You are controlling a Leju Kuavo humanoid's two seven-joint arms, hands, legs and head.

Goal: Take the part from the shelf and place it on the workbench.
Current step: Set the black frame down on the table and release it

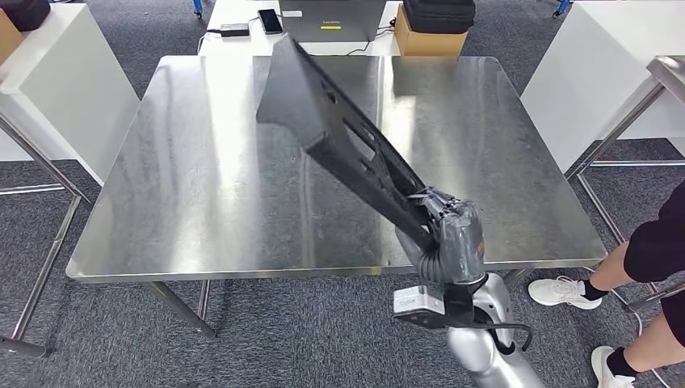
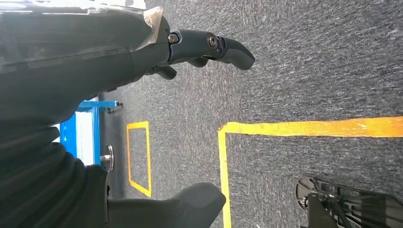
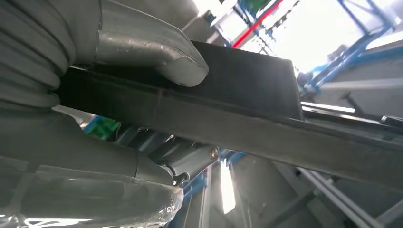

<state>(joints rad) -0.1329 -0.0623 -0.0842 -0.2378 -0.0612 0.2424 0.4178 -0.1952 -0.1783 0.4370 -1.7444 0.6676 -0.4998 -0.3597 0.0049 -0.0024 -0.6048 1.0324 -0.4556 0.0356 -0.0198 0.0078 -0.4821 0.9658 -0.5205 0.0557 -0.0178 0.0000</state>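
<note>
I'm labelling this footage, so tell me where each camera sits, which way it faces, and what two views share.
Head view: high on the body, looking forward and down at the steel workbench; right robot hand holds the long black part.
Left wrist view: behind the left robot hand, facing carpet with yellow floor tape.
Right wrist view: behind the right robot hand, facing up along the part.
Head and right wrist views share the held part.

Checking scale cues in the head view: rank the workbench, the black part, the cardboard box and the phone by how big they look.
1. workbench
2. black part, held by the right hand, raised toward the camera, so it may look oversized
3. cardboard box
4. phone
</note>
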